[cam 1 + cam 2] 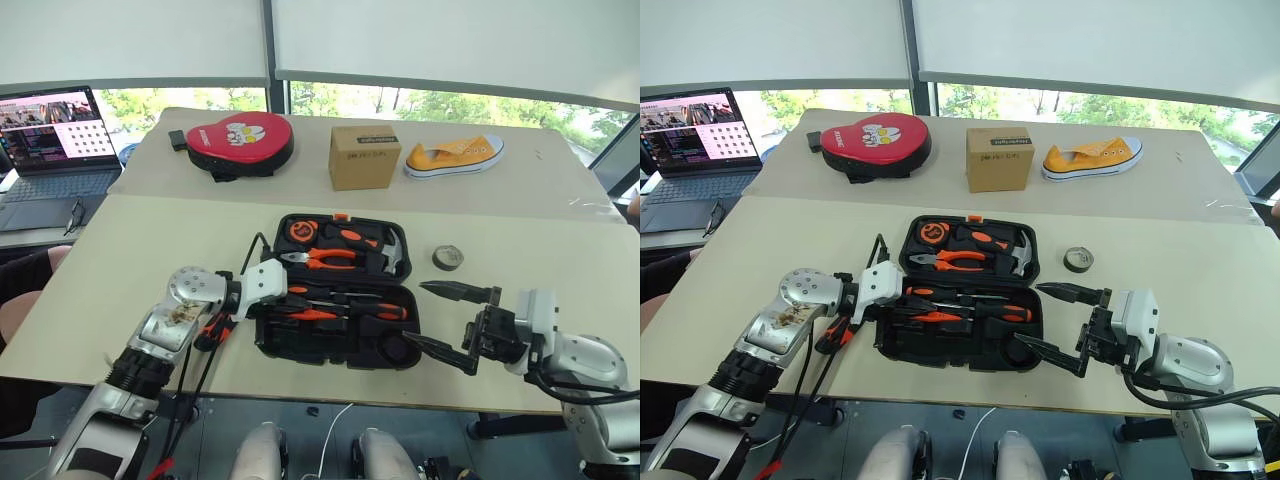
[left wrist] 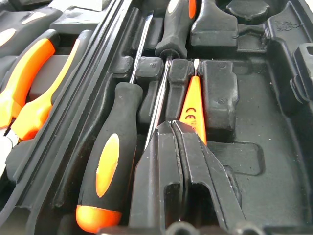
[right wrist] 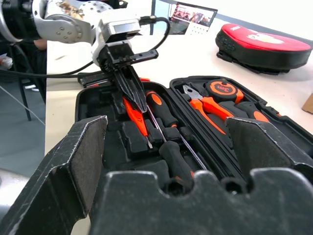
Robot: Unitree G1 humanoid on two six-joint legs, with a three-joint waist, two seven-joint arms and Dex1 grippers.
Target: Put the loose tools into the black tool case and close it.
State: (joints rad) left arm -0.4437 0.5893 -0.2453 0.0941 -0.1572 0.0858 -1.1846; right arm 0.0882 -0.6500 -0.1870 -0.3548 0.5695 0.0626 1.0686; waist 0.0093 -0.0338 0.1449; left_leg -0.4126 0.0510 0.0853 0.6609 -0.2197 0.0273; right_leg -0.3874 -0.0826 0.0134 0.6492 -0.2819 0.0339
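The black tool case [image 1: 275, 338] lies open on the table, its near half holding tools in moulded slots. Two orange-and-black screwdrivers [image 2: 110, 166] lie there head to tail, with the slim orange tester [image 2: 193, 105] beside them. My left gripper [image 2: 175, 125] is shut, empty, its tips down over the tester and a screwdriver shaft; it also shows from the other side as the left gripper [image 3: 141, 104]. My right gripper [image 1: 417, 313] hangs open at the case's right end, nothing between its fingers. The small dark tape roll [image 1: 447, 258] lies on the table, right of the case.
Orange-handled pliers [image 1: 325, 258], a tape measure [image 1: 301, 231] and a hammer [image 1: 395, 255] fill the case's far half. Behind it stand a red pouch [image 1: 240, 142], a cardboard box [image 1: 364, 156] and a yellow shoe [image 1: 455, 155]. A laptop [image 1: 55, 135] sits far left.
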